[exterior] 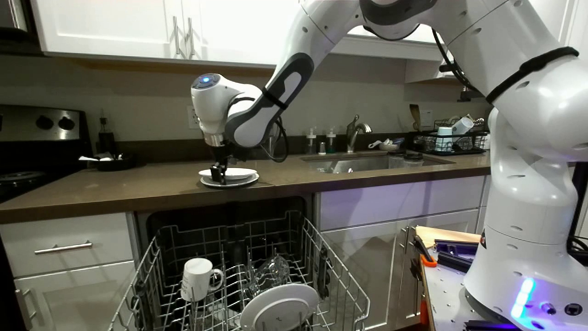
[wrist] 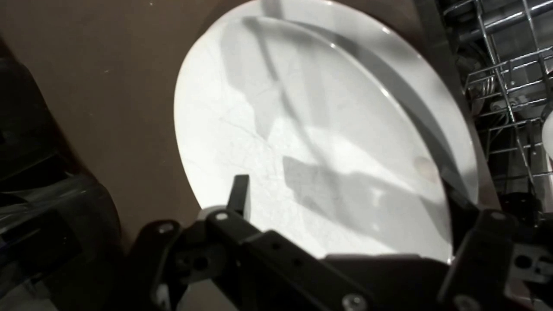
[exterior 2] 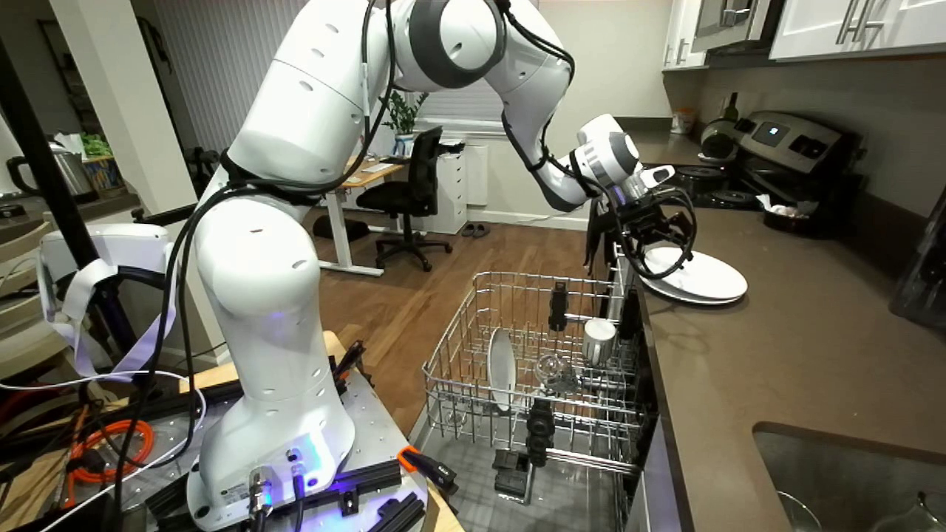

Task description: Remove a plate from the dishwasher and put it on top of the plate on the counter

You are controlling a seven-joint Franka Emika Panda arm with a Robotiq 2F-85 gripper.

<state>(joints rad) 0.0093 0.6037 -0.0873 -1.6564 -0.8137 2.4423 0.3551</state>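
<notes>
Two white plates lie stacked at the counter's front edge, in both exterior views. The upper plate (exterior: 239,172) (exterior 2: 713,277) (wrist: 302,108) sits off-centre on the lower plate (exterior: 236,183) (exterior 2: 695,299) (wrist: 417,71), whose rim shows past it in the wrist view. My gripper (exterior: 219,174) (wrist: 345,175) points down at the stack with its fingers wide apart. One finger is over the upper plate, the other just outside its rim, over the lower plate. Contact cannot be told. Another white plate (exterior: 280,307) (exterior 2: 501,369) stands in the pulled-out dishwasher rack (exterior: 335,260) (exterior 2: 517,275).
A white mug (exterior: 196,279) (exterior 2: 599,341) and a clear glass (exterior: 274,270) are in the rack. A dark bowl (exterior: 115,162) stands at the back of the counter (exterior: 151,181) near the stove (exterior: 41,128). The sink (exterior: 358,164) and a dish drainer (exterior: 452,142) lie along the same counter.
</notes>
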